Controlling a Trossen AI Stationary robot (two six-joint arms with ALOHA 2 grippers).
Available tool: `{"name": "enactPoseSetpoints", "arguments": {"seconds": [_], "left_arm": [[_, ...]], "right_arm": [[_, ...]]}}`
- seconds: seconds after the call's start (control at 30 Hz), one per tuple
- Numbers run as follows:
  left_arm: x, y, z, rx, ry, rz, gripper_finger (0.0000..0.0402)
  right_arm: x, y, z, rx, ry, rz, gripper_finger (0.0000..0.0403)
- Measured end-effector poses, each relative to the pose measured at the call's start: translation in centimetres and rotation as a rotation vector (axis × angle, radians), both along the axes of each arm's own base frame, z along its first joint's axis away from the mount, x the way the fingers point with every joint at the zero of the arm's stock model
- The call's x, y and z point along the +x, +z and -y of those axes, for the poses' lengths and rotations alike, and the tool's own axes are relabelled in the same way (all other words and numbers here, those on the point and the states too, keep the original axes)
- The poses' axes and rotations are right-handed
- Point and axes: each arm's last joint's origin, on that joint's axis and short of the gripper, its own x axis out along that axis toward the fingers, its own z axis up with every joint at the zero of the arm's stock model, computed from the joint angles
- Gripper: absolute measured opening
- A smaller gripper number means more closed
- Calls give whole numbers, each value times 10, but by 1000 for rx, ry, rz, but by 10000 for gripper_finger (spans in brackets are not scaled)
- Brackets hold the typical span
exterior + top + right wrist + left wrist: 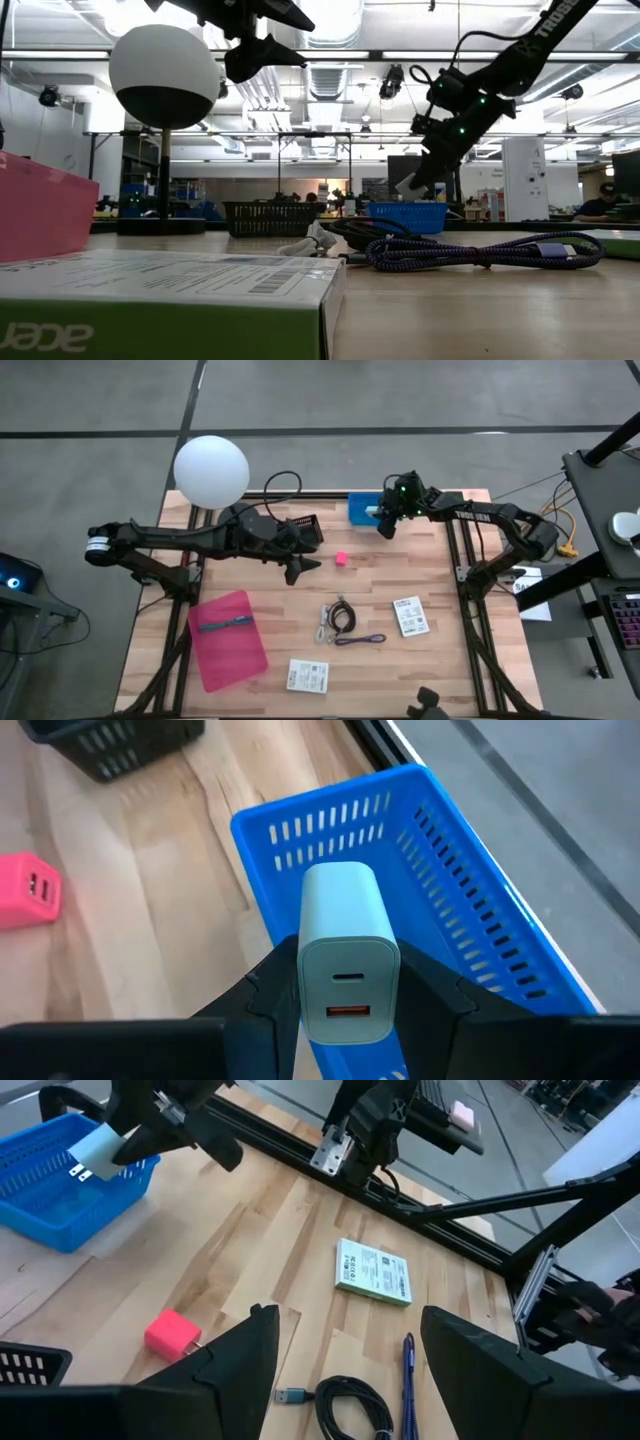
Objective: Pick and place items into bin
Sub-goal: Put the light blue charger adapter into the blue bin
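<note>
Nearest my side of the counter (pixel 440 675) lie the things not yet picked: a white printed packet (pixel 307 675) at the near edge, a pink folder (pixel 228 638) with a teal pen (pixel 226 624) on it to the left, then the coiled black cable (pixel 343 616) and the purple cable (pixel 361 640) in the middle, and a second packet (pixel 410 616) to their right. Farther in, the pink charger cube (pixel 341 559) sits alone on the wood.

The left tool (pixel 303 568) hangs just left of that pink cube, released, its jaws spread wide with nothing between them. It is clearly the nearer arm for the pink cube — I judge that pick belongs to it.

At the far edge, the right tool (pixel 345 982) is clenched on the pale teal charger cube (pixel 345 945), held by its sides with the port face toward the wrist camera. The relation that counts is cube to bin: the blue basket (pixel 505 910) lies directly beyond and under the cube, its long axis running away from the tool, and the cube hangs over the basket's inside. A black basket (pixel 302 530) stands to the left, by the left arm. As I read it, a release would drop the cube inside rather than on the rim.
</note>
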Motion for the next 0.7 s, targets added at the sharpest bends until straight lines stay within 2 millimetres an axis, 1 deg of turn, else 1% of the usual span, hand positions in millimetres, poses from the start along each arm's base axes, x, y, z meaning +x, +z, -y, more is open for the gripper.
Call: {"name": "enactPoseSetpoints", "arguments": {"seconds": [0.27,0.57,0.7], "left_arm": [[0,0,0,-2,1,0,228],[0,0,0,-25,8,0,228],[0,0,0,-25,8,0,228]], "right_arm": [[0,-6,2,5,-5,-19,109],[2,-16,4,25,-1,-52,109],[2,-18,5,28,-1,-55,124]]}}
